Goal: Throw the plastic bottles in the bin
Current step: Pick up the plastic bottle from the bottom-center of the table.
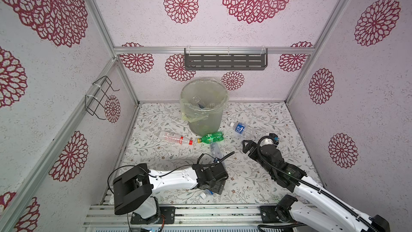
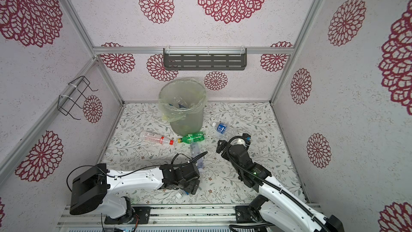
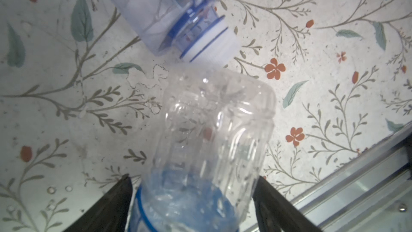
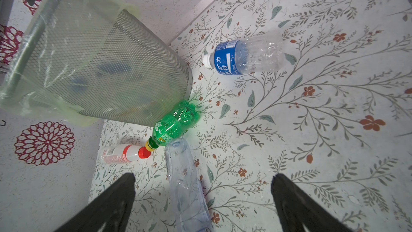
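Observation:
The bin point(image 1: 208, 123) stands at the back with bottles inside. A green bottle point(image 1: 210, 137) lies against its base, beside a red-capped bottle point(image 1: 175, 138), a blue-labelled one point(image 1: 243, 129) and a flattened clear one point(image 1: 215, 150). My left gripper point(image 3: 194, 188) is low near the front edge. Its jaws stand narrowly around a clear blue-labelled bottle point(image 3: 214, 130) lying on the table, with a sliver of gap at one finger point(image 3: 121, 199). A white-capped bottle point(image 3: 178, 14) lies just beyond it. My right gripper point(image 4: 202, 177) hovers open to the right of the flattened clear bottle point(image 4: 187, 186), holding nothing.
A dark slotted shelf point(image 1: 225, 61) hangs on the back wall above the bin, and a wire rack point(image 1: 100, 97) on the left wall. An aluminium rail point(image 3: 356, 186) runs along the front edge, close to the left gripper. Walls enclose three sides.

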You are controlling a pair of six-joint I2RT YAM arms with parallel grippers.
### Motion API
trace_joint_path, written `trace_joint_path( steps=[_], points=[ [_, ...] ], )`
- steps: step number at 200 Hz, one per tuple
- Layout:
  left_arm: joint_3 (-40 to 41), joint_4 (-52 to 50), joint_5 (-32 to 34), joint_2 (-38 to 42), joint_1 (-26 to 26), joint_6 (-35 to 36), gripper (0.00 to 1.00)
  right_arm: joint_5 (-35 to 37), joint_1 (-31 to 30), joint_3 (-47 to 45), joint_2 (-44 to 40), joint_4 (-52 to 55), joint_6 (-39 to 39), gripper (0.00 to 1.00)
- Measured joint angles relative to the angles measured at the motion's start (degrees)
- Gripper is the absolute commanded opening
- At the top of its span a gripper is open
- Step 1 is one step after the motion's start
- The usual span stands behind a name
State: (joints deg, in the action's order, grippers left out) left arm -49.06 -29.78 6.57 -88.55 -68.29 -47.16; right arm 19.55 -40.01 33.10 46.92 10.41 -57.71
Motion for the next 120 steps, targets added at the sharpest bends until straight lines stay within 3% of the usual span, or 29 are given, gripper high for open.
trace_joint_path(
  steps=[50,120],
  points=[
    [-0.11,0.57,0.79,-0.13,-1.09,0.42,0.59,-0.02,0.00,-1.14,-0.15,0.02,-0.55,0.99],
    [-0.31,0.35,1.75,-0.04,-2.58,0.31,0.56,-0.02,0.00,-2.80,-2.36,0.17,-0.98,0.99]
  ],
)
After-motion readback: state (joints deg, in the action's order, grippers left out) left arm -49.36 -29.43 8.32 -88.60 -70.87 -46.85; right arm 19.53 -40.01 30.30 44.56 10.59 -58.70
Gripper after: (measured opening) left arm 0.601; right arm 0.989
